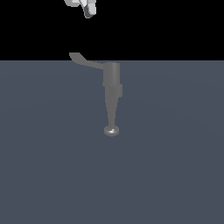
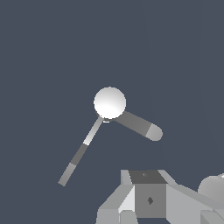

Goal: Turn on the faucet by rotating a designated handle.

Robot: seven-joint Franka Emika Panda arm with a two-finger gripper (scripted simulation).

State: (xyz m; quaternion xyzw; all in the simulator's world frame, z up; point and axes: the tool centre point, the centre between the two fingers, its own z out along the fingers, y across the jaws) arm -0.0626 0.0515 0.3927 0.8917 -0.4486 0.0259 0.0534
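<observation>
Evidently the tool [image 1: 89,9] hangs well above the faucet [image 1: 112,87], clear of the handle [image 1: 85,61] jutting sideways from the faucet's top, likely staged for descent; whether its fingers are apart I cannot tell.

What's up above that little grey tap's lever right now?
Above the handle hangs the gripper, clear of it and only partly in frame at the top. Between them is empty black background. The rest of the arm is out of view, so whether the gripper is open cannot be told.

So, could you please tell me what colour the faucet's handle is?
Matte grey, clearest in the exterior view: the handle.
</observation>
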